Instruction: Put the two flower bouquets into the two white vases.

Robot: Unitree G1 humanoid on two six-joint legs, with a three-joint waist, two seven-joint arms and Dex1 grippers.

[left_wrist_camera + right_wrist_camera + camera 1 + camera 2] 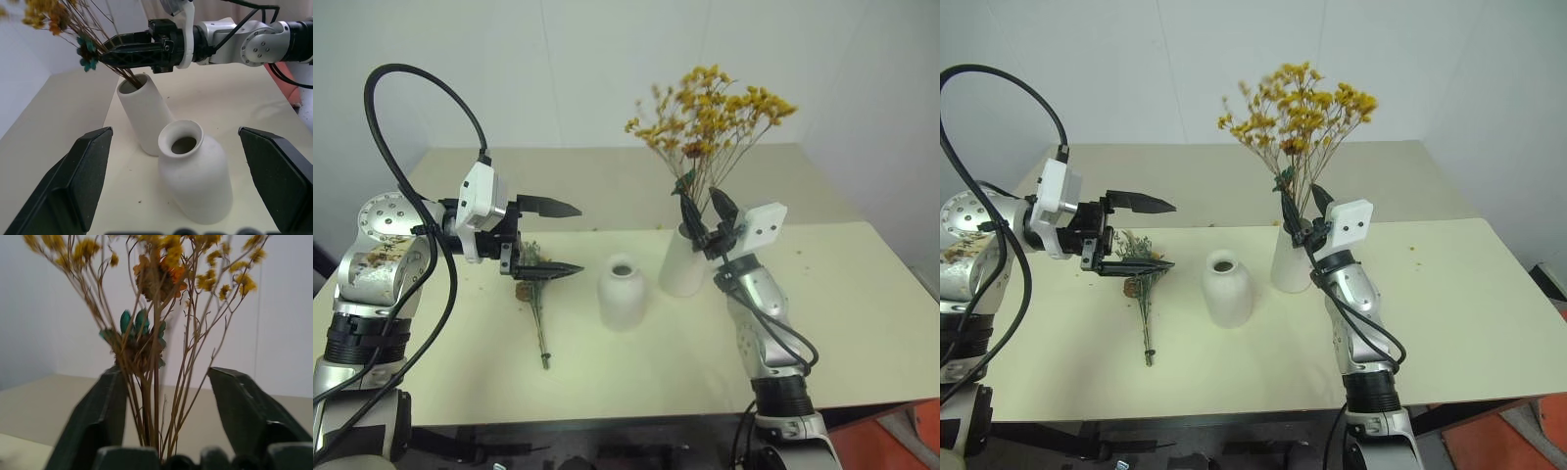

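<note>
The yellow bouquet [710, 122] stands in the tall vase [683, 262] between the right claw's [705, 213] spread fingers, while the spread left claw [558, 238] hovers over the grey-green bouquet [534, 294] lying on the bench [862, 294].

Head cams look down over table [862, 294]; wrist cams sit close; all share yellow bouquet [156, 333].
</note>
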